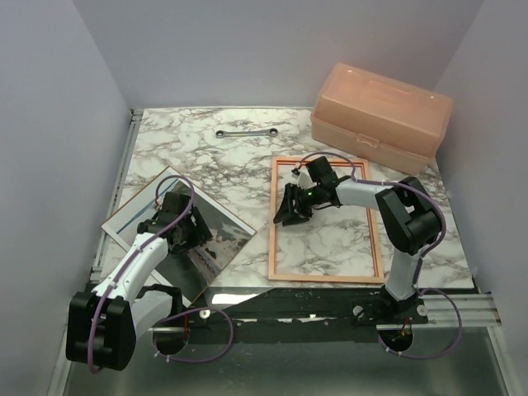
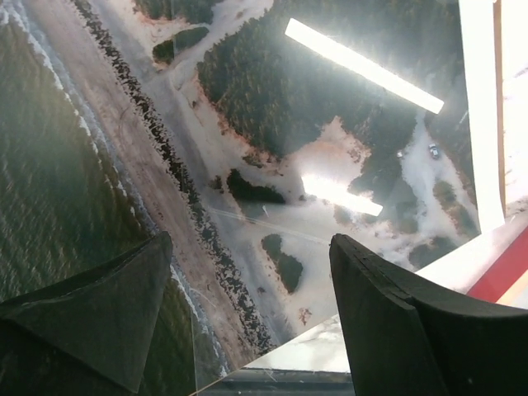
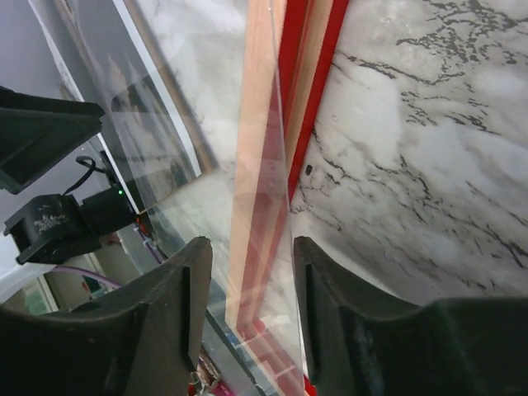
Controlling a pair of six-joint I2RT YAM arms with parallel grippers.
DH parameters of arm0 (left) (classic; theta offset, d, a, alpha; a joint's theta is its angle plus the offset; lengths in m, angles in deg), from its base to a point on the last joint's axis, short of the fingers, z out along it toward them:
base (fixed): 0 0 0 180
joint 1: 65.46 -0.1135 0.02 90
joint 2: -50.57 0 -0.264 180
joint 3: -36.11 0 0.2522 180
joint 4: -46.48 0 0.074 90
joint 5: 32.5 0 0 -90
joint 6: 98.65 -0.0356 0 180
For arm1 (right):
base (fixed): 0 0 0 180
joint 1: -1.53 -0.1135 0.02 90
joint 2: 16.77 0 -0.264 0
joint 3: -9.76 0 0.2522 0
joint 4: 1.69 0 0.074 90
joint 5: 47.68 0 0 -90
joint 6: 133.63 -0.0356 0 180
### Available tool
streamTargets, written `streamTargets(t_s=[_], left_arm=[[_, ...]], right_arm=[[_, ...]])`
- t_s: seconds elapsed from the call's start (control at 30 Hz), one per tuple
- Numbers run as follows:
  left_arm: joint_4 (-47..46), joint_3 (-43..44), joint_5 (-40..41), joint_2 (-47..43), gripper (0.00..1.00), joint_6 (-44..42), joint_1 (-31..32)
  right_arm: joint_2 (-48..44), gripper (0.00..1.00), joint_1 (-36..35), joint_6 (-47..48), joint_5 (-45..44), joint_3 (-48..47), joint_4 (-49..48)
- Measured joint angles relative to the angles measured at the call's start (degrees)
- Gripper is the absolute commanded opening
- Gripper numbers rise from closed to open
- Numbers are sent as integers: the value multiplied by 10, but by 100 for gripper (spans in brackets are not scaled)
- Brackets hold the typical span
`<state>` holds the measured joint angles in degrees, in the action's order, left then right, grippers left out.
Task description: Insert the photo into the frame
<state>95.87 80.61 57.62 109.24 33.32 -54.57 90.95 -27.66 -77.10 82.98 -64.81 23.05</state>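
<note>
The photo point(image 1: 148, 198), an aerial coast print with a white edge and a thin blue line, lies tilted at the table's left. My left gripper point(image 1: 177, 227) hovers over its middle, open and empty. In the left wrist view the print point(image 2: 247, 124) fills the picture with light glare on it, and the gripper point(image 2: 252, 239) has its jaws wide apart. The frame point(image 1: 326, 272) lies flat at centre right, pale wood side up. My right gripper point(image 1: 290, 206) is at its left rail. In the right wrist view the open gripper point(image 3: 250, 243) straddles that rail point(image 3: 260, 124), which has a red edge.
A clear reflective pane point(image 3: 206, 124) overlaps the frame's left rail between my right fingers. A pink plastic box point(image 1: 381, 115) stands at the back right. A wrench point(image 1: 246, 132) lies at the back middle. A metal rail point(image 1: 330, 309) runs along the near edge.
</note>
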Motion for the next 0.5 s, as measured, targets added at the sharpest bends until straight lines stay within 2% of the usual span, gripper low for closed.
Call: streamTargets(t_s=[0.13, 0.23, 0.33, 0.5], left_arm=[[-8, -1, -10, -4, 78, -2, 0], [-12, -1, -17, -8, 77, -3, 0], [-14, -1, -26, -12, 77, -3, 0], [-17, -1, -41, -26, 77, -2, 0]], right_arm=[[21, 22, 0, -17, 18, 19, -43], [28, 9, 0, -30, 26, 29, -57], [16, 3, 0, -41, 29, 33, -71], [-40, 0, -1, -53, -1, 78, -83]])
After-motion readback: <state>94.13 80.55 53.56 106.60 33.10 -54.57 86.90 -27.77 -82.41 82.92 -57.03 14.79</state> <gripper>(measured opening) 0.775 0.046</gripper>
